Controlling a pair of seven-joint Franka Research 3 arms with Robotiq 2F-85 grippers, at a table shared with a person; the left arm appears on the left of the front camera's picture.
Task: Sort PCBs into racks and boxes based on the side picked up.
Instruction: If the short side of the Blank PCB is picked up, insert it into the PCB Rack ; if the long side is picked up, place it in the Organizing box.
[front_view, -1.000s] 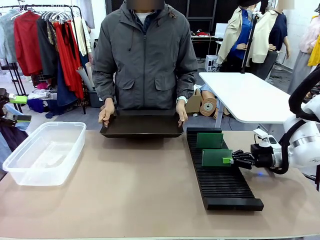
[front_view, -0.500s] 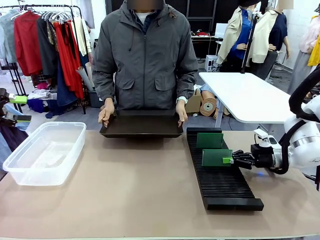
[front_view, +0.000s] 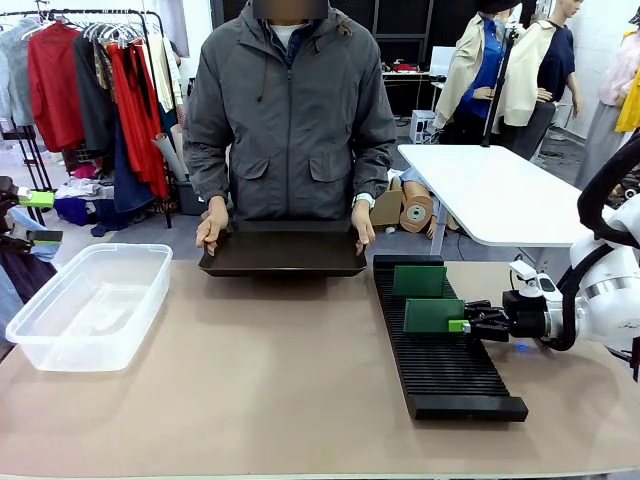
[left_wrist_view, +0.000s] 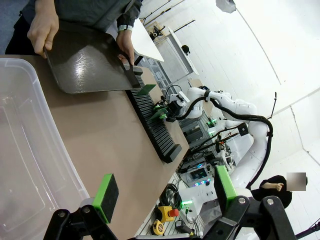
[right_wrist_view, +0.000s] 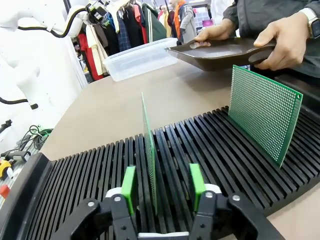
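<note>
The black ribbed rack lies on the right of the table, with two green PCBs upright in its slots. The far PCB shows its dotted face. The near PCB stands edge-on between the green pads of my right gripper. That gripper is open, with a gap on each side of the board. At the table's left stands the clear box. My left gripper hangs open above the box's rim, holding nothing.
A person at the far side holds a smooth dark shallow tray with both hands, just above the table edge and close to the rack's far end. Bare tabletop lies between box and rack. Clothes racks and a white table stand behind.
My right gripper has shifted a few pixels to the right. The near PCB stays standing in the rack. The person and the tray have not moved.
</note>
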